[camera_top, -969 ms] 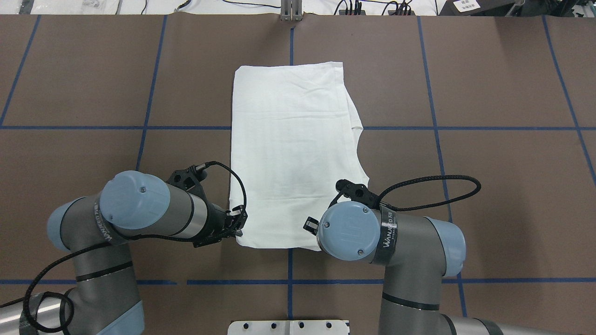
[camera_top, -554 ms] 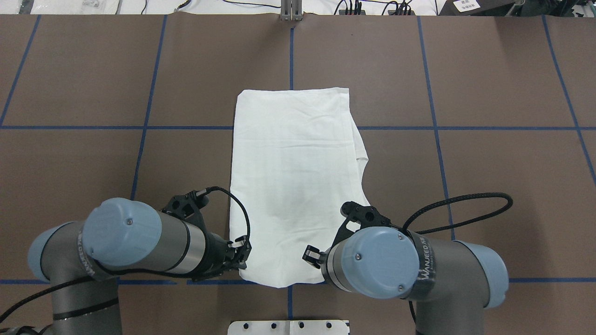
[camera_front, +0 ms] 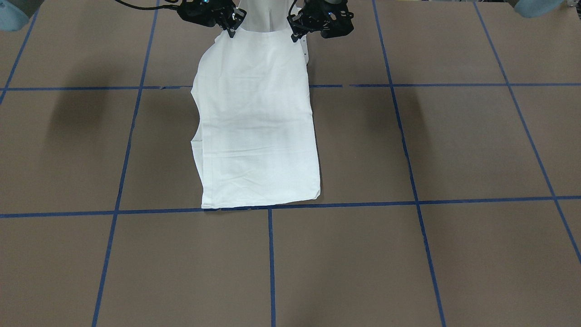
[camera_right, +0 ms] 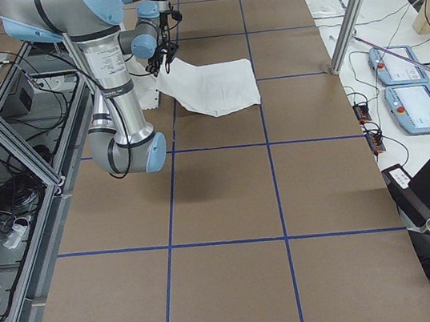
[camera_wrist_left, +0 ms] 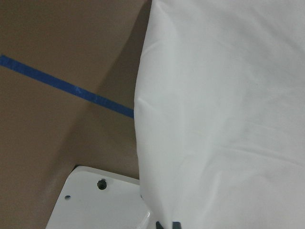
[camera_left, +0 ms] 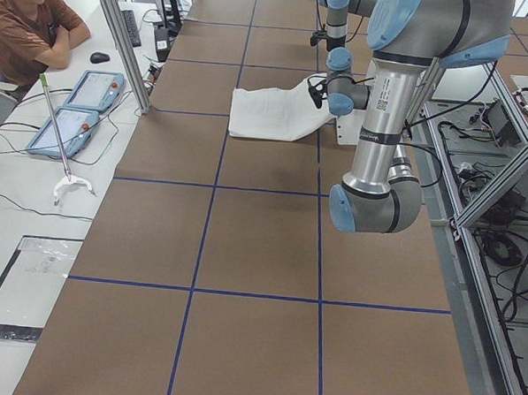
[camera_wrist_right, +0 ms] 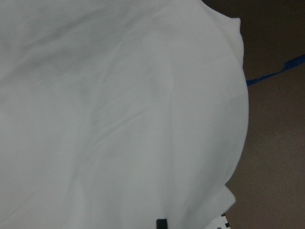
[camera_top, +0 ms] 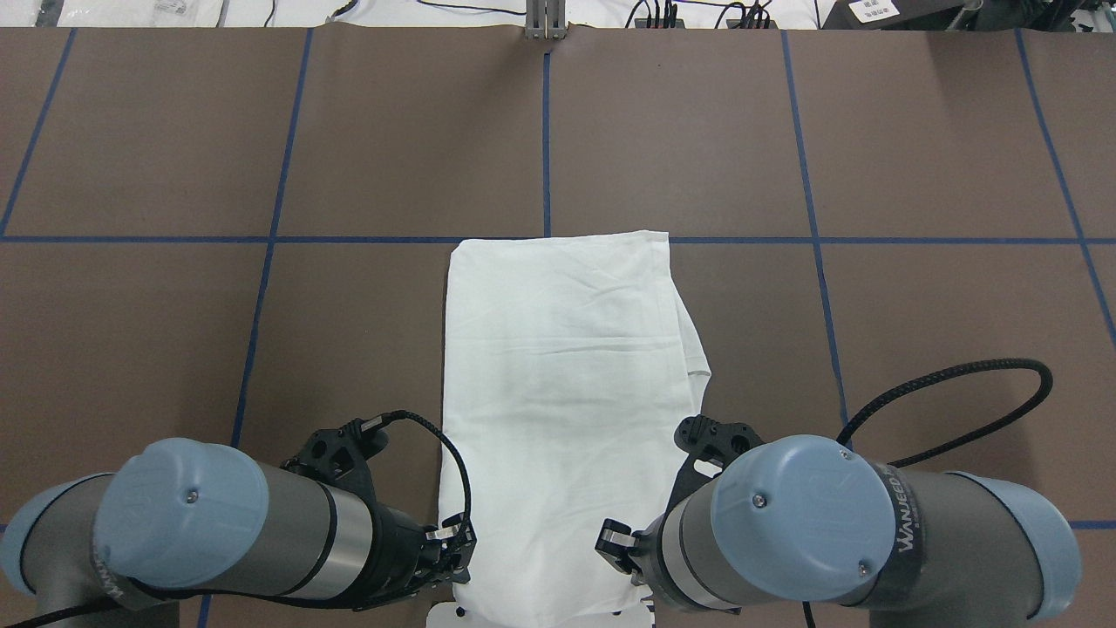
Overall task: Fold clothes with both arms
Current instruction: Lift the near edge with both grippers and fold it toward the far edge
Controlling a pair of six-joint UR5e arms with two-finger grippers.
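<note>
Frontally, left gripper [camera_front: 296,32], right gripper [camera_front: 232,28] pinch shirt [camera_front: 258,118]; sideways, edge lifts.

Only legible txt – "WANJEED" – on black band [camera_top: 904,523] round right arm [camera_top: 811,532]

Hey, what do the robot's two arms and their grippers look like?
Both the left arm and the right arm are grey-silver tubes with rounded light blue joint caps. A black band on the right arm carries white lettering. The left gripper and right gripper are black and two-fingered, each with a looping black braided cable.
</note>
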